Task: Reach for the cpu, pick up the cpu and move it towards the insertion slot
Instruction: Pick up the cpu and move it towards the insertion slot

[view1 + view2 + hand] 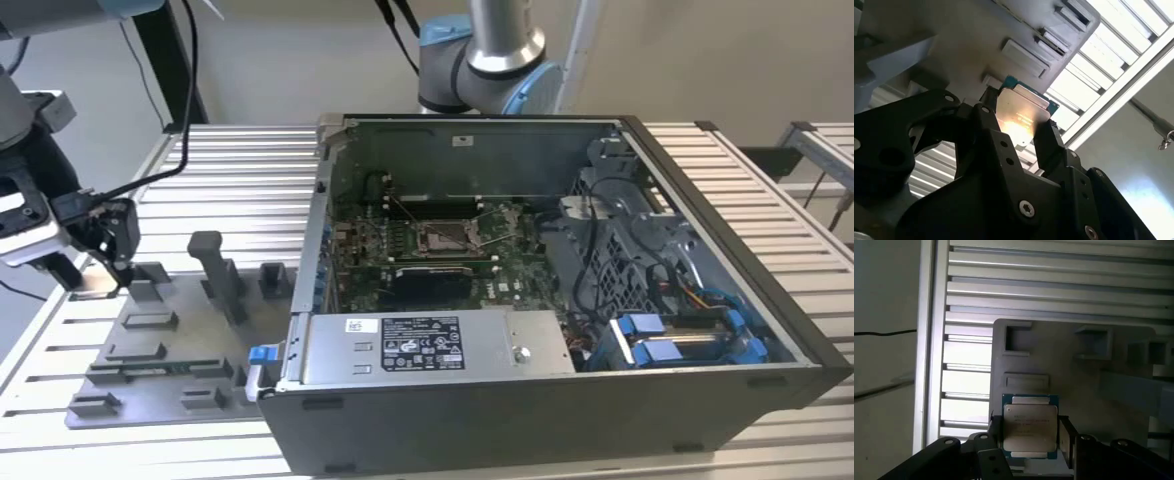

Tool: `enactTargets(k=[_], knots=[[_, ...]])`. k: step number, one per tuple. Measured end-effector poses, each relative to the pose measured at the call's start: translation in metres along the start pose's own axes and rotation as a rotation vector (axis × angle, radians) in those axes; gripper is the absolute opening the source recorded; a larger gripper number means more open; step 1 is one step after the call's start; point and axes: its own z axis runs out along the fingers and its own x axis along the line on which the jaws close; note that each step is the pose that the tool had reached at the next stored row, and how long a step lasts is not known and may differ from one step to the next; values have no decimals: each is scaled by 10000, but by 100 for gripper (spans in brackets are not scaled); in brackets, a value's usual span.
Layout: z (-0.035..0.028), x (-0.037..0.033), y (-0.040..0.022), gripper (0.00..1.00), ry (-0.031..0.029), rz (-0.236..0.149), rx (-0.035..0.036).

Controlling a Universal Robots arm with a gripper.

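Note:
The cpu [1030,426], a small flat square chip with a silver top, sits between the gripper's two black fingers in both wrist views, just over the corner of the grey tray [1079,385]. My gripper [1029,434] is shut on the cpu [1021,112], one finger pressed against each of its side edges. In the exterior view the gripper [80,278] hangs at the far left, over the tray's back left corner, with the pale cpu [92,289] at its tip. The insertion slot [445,238], a silver-framed socket, lies inside the open computer case, well off towards the exterior view's right.
The grey tray [160,350] carries several raised blocks and a tall post [214,275]. The open computer case [561,400] has high walls around the green board. A second arm's base [481,60] stands behind the case. Ribbed aluminium table slats [240,180] lie under tray and case.

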Motion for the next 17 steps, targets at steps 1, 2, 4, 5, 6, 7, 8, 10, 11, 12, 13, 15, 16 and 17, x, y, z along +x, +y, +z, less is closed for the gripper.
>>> enactTargets(k=[1, 2, 4, 5, 6, 7, 8, 10, 11, 12, 13, 15, 16, 17], knots=[[-22, 0, 1, 0, -1, 0, -1], [-49, -1, 2, 0, -1, 0, 0], [-111, -2, 4, 0, -1, 0, 0], [-140, -2, 5, 0, -1, 1, 0], [-165, -2, 6, 0, 0, 0, 0], [-187, -3, 7, 0, -1, 0, 0], [-210, -3, 7, 0, 0, 0, 0], [-262, -4, 9, 0, 0, 0, 0], [-288, -4, 10, 0, -2, 0, -1], [-316, -5, 11, 0, -1, 0, 0], [-345, -5, 12, 0, 0, 0, 0], [-406, -6, 14, 0, -1, 0, 0], [-435, -6, 15, 0, -1, 0, 0], [-463, -7, 16, 0, 0, 0, 0]])
